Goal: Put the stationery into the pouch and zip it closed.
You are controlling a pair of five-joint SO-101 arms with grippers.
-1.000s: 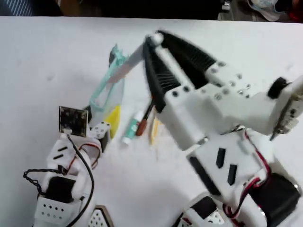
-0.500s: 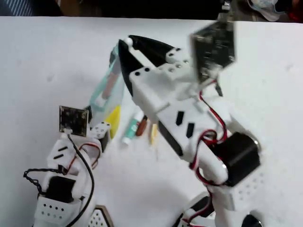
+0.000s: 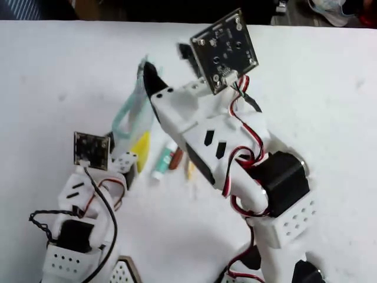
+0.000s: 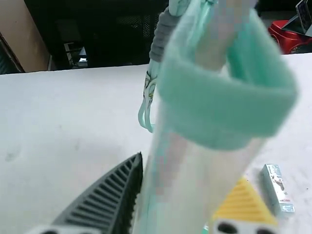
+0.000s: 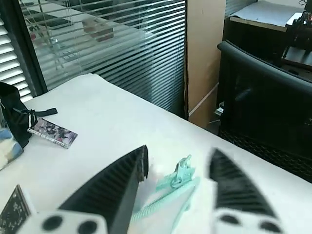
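Note:
The clear pouch with teal edging stands upright, its near end pinched by my left gripper, which is shut on it. In the left wrist view the pouch gapes open between a black finger and a yellow finger, and a pale pen shows inside. My right gripper hangs open over the pouch's far end. Its own view shows the teal zipper pull between the spread fingers of the right gripper, untouched. On the table lie a white-and-teal stick, a red-brown pen and a yellow pencil.
The right arm's body crosses the middle of the white table and hides part of the loose stationery. The white-and-teal stick lies close beside the left gripper. Open table stretches to the far left and far right.
The right arm swung left and turned over the pouch. The white pen it carried has gone into the pouch, and its fingers now stand apart. The left arm held still.

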